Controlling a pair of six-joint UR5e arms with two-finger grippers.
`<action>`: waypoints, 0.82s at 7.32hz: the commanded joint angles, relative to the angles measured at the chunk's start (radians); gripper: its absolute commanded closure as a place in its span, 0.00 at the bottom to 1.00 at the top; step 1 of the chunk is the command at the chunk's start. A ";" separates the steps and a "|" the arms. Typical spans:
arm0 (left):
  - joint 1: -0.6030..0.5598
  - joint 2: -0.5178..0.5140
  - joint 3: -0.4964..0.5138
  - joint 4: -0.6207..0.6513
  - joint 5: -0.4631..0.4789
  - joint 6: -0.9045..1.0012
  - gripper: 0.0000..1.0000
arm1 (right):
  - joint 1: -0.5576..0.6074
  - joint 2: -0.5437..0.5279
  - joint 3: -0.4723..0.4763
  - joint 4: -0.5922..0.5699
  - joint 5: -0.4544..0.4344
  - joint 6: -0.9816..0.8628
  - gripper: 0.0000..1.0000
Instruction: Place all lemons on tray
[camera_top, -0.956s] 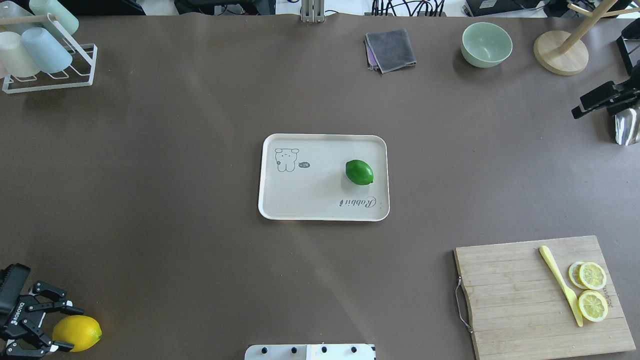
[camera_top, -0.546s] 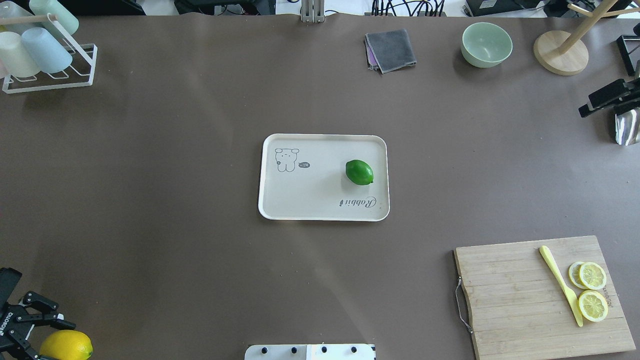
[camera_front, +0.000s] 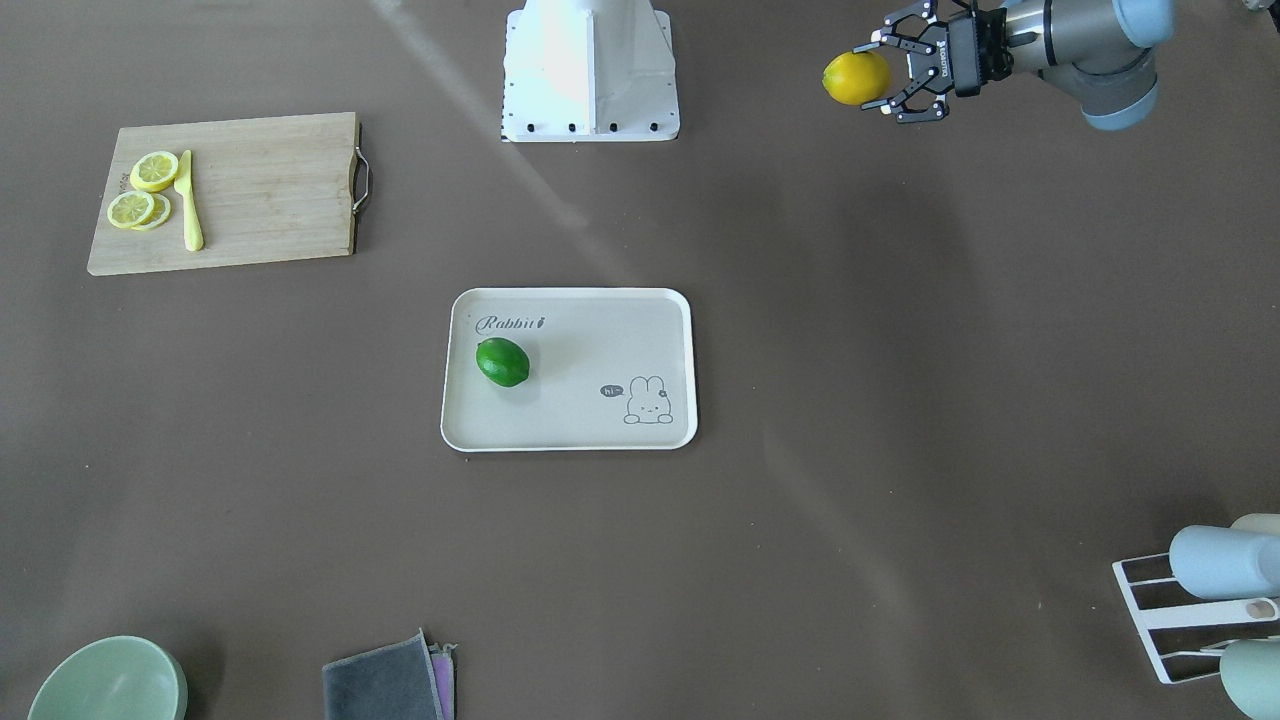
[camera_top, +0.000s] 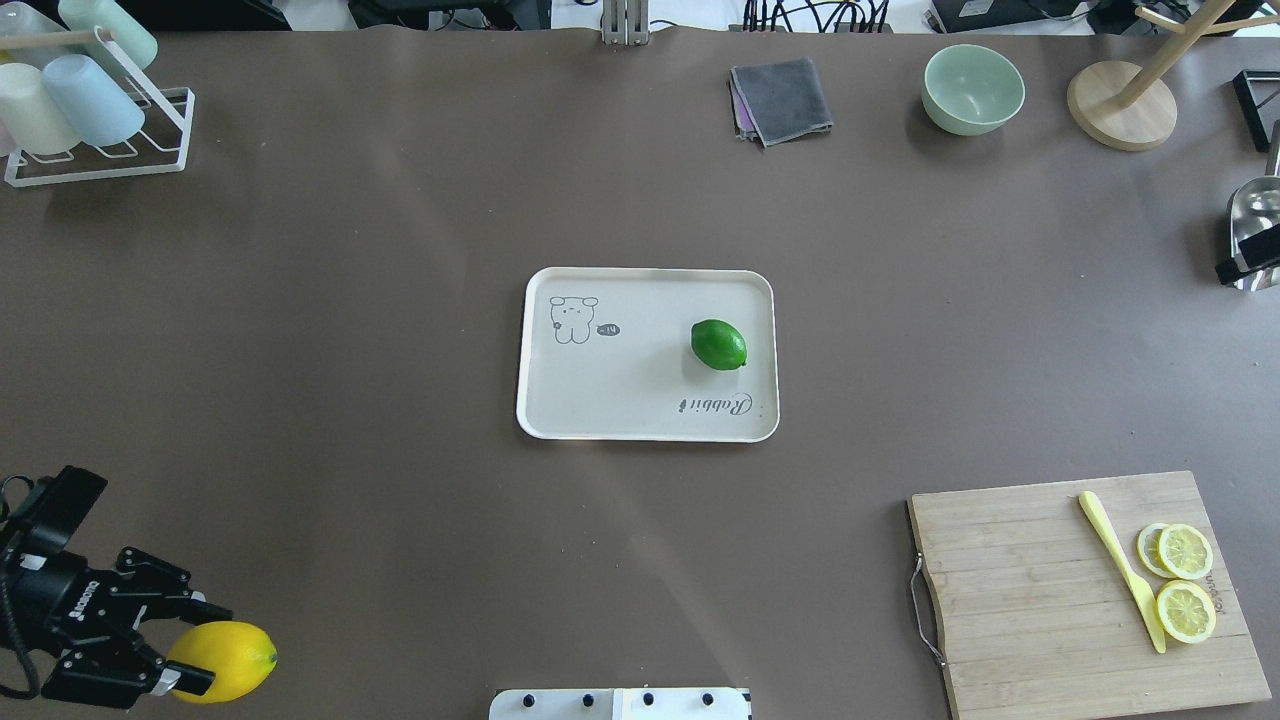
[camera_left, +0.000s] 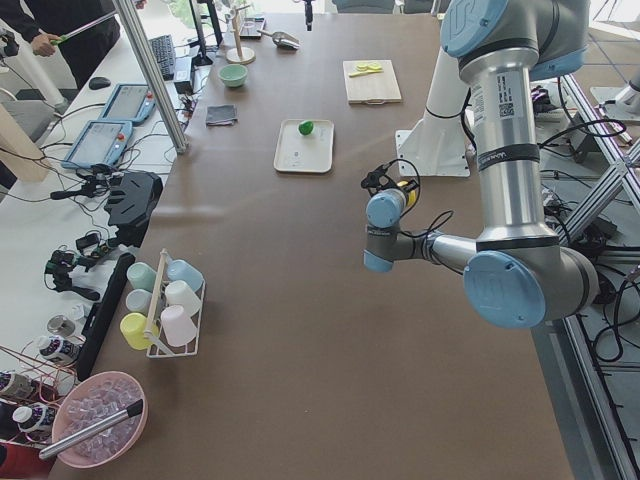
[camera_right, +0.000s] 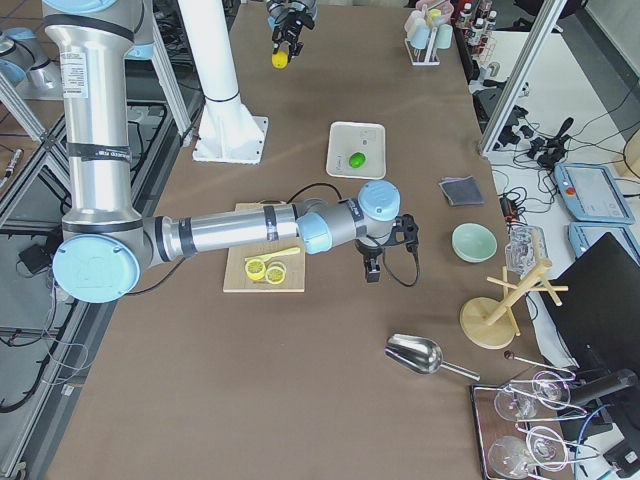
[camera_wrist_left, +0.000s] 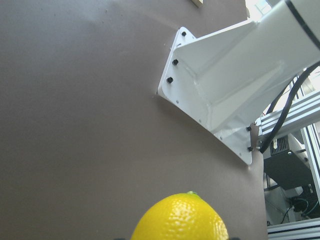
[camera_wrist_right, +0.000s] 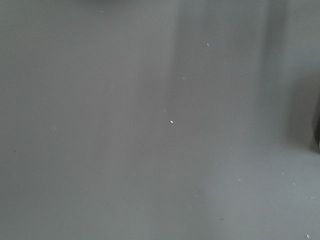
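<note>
Lemons: 1 of 2 is placed; green lemon (camera_top: 719, 344) is lying on tray (camera_top: 600, 400). Yellow lemon (camera_top: 222, 661) is clamped in the left jaws by the robot base, well apart from tray. Right jaws' opening cannot be told.

Edge-cropped and unreadable parts of a two-arm robot's table.
In the left wrist view, the bottom edge cuts off the yellow lemon (camera_wrist_left: 180, 220). The right gripper (camera_top: 1246, 268) is only a dark sliver at the overhead view's right edge, perhaps overlapping a metal scoop (camera_top: 1258, 205); its jaw spacing cannot be read there. The right wrist view shows only blurred brown table (camera_wrist_right: 160, 120). In the front-facing view, the green bowl (camera_front: 105, 685) and grey cloth (camera_front: 385, 685) run off the bottom edge.
</note>
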 joint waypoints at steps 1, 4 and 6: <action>-0.140 -0.242 -0.009 0.291 0.002 -0.142 1.00 | 0.064 -0.113 -0.014 -0.001 -0.012 -0.146 0.00; -0.232 -0.412 0.006 0.623 0.179 -0.150 1.00 | 0.116 -0.095 -0.053 -0.023 -0.105 -0.209 0.00; -0.201 -0.542 0.109 0.678 0.359 -0.203 1.00 | 0.124 -0.090 -0.060 -0.030 -0.098 -0.209 0.00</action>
